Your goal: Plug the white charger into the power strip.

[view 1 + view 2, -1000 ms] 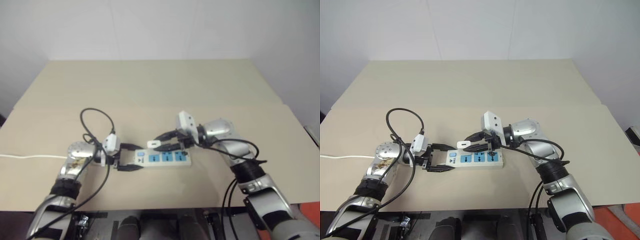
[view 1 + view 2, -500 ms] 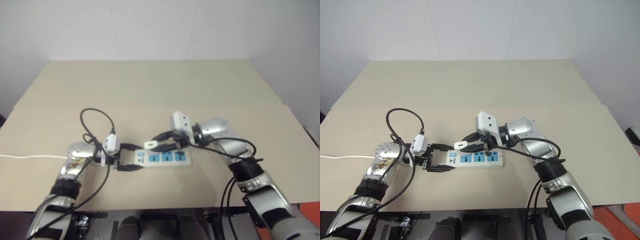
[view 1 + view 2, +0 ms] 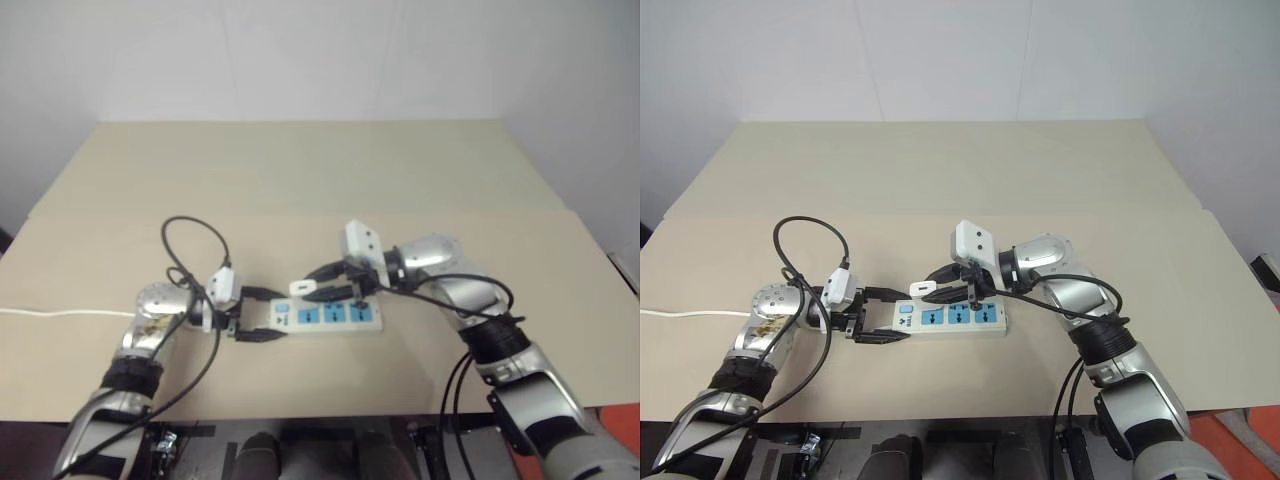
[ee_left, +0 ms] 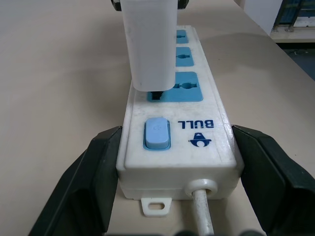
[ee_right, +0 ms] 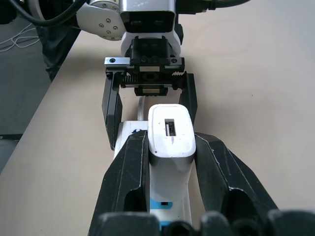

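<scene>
Power strip (image 4: 178, 137) lies flat on the beige tabletop (image 3: 320, 180), switch end toward the left gripper (image 3: 258, 314), whose jaws are clamped on the two long sides of that end. Thin white cord (image 4: 203, 216) exits between them. Right gripper (image 5: 170, 157) has its jaws closed on the white charger (image 5: 171, 132), held upright over the strip. Charger's dark prong sits at the first blue socket panel (image 4: 183, 92) beside the switch (image 4: 157, 132); seating depth unclear.
</scene>
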